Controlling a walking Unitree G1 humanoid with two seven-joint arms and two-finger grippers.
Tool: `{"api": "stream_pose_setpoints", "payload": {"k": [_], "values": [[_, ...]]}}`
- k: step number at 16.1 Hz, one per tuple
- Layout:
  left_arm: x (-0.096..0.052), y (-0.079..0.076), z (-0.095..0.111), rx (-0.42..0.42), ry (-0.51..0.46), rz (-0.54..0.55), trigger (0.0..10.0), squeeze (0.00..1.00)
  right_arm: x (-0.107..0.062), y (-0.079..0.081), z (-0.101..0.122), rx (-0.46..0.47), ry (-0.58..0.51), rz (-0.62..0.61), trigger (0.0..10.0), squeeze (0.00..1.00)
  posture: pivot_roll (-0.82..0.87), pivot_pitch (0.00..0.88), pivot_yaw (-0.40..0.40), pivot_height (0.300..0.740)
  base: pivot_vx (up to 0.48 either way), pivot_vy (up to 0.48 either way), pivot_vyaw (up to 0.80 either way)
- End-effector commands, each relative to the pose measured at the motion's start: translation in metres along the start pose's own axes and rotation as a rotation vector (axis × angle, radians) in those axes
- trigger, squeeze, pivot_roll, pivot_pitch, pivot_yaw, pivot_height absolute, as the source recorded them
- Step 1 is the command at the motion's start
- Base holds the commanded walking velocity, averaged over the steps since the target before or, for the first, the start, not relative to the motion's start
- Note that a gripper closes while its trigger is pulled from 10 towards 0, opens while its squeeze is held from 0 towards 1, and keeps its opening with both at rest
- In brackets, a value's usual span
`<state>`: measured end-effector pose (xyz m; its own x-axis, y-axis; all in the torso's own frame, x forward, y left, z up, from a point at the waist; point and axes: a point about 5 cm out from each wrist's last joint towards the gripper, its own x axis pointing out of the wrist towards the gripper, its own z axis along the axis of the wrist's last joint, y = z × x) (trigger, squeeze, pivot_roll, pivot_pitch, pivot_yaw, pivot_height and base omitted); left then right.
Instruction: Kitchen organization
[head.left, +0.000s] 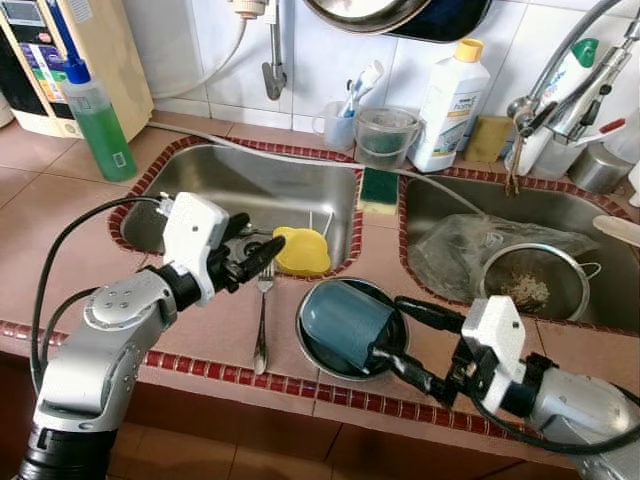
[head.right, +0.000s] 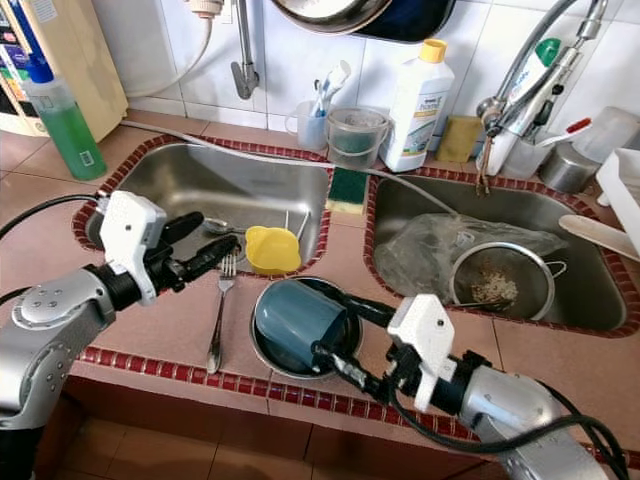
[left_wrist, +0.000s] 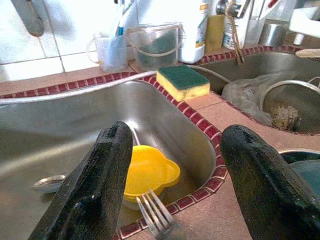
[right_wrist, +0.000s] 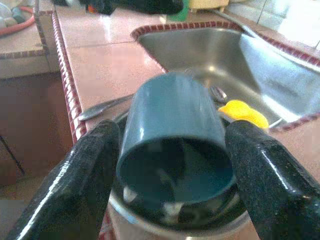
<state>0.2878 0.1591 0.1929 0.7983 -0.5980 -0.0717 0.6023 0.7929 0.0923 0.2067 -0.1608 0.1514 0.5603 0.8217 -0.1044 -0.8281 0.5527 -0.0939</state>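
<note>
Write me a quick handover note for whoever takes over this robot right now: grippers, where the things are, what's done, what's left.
Right gripper: open, fingers on either side of the blue cup, which lies tilted in the metal bowl on the counter; not gripped yet.
Left gripper: open, empty, over the fork near the left sink's edge.
Yellow dish and a spoon sit in the left sink.
Nothing visibly put away; cup, bowl and fork remain.

A tiled counter (head.left: 60, 215) holds two sinks. On its near strip lie a fork (head.left: 262, 320) and a metal bowl (head.left: 312, 358). A sponge (head.left: 378, 190) lies between the sinks; bottles stand far.
</note>
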Motion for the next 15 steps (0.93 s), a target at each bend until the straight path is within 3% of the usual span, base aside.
{"api": "stream_pose_setpoints", "payload": {"k": [1,4,10,15], "values": [[0.001,-0.001,0.003,0.002,-0.015,-0.001,10.0,0.00,-0.007,0.000,0.004,-0.038,-0.010,0.009,10.0,0.00,-0.10,0.065,-0.027,0.732,0.000,0.000,0.00],[0.003,-0.002,0.004,-0.003,-0.017,-0.006,10.0,0.00,-0.015,0.007,0.010,0.096,-0.059,0.041,10.0,0.00,-0.11,0.070,-0.025,0.732,0.000,0.000,0.00],[0.004,-0.001,0.005,-0.004,-0.019,-0.012,10.0,0.00,-0.016,0.027,-0.011,0.217,-0.007,0.078,10.0,0.00,-0.11,0.071,-0.021,0.732,0.000,0.000,0.00],[0.003,-0.006,0.004,0.014,0.000,-0.061,10.0,0.00,-0.003,0.011,-0.020,0.251,-0.026,-0.027,10.0,0.00,-0.10,0.064,-0.016,0.732,0.000,0.000,0.00]]}}
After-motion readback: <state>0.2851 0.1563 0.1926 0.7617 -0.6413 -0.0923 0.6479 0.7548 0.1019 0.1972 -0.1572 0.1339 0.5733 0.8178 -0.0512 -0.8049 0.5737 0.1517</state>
